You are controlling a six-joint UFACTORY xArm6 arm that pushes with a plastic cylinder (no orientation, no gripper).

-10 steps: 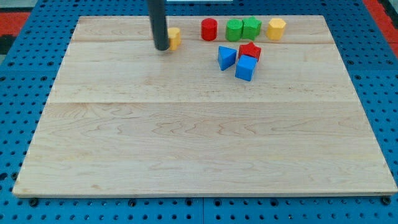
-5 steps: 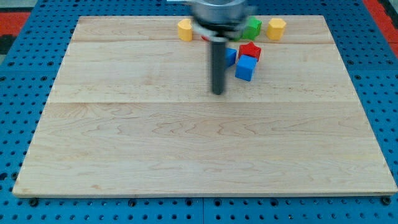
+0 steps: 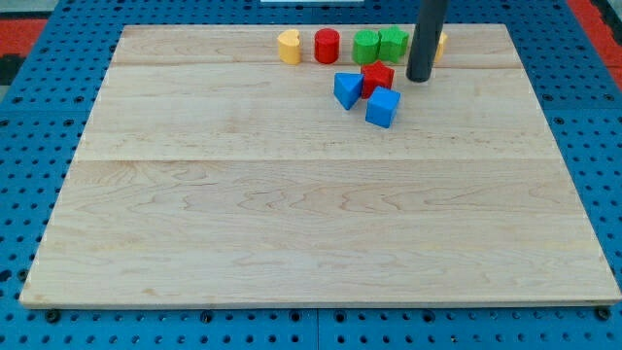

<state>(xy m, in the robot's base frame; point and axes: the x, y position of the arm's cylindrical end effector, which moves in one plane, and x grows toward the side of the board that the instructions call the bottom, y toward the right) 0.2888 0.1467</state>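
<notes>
My tip (image 3: 419, 78) rests on the wooden board (image 3: 292, 214) near the view's top right, just right of the red block (image 3: 376, 76) and apart from it. The rod hides most of a yellow block (image 3: 440, 43) behind it. Left of the red block lies a blue triangular block (image 3: 347, 89), and below it a blue cube (image 3: 383, 107). Along the top edge stand a yellow heart-shaped block (image 3: 289, 46), a red cylinder (image 3: 327, 46) and two green blocks (image 3: 366, 46) (image 3: 393, 42) side by side.
The board lies on a blue pegboard table (image 3: 29, 146) that shows all round it. Red matting (image 3: 595, 19) shows at the top corners.
The rod swept from the top left, down to mid-board, then up to the right of the red block. The yellow heart block shifted right; the red and blue triangular blocks shifted slightly left.
</notes>
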